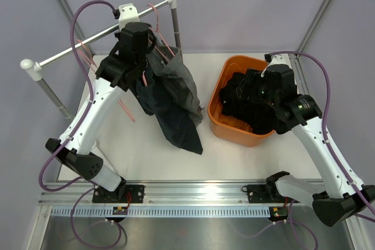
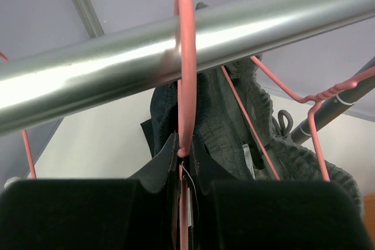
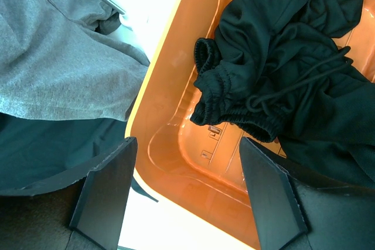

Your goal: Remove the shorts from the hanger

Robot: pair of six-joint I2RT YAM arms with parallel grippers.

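Grey shorts [image 1: 179,83] and dark navy shorts [image 1: 181,130] hang from pink hangers on the metal rail [image 1: 88,42] and trail onto the table. My left gripper [image 1: 146,45] is up at the rail, shut on a pink hanger [image 2: 186,57] just below its hook; the grey shorts [image 2: 228,127] hang behind it. Black shorts [image 3: 281,62] lie in the orange basket [image 1: 225,127]. My right gripper [image 3: 187,194] is open and empty over the basket.
More pink hangers [image 1: 88,57] hang further left on the rail, which stands on two posts [image 1: 50,95]. Purple cables loop around both arms. The enclosure's frame posts stand at the back corners.
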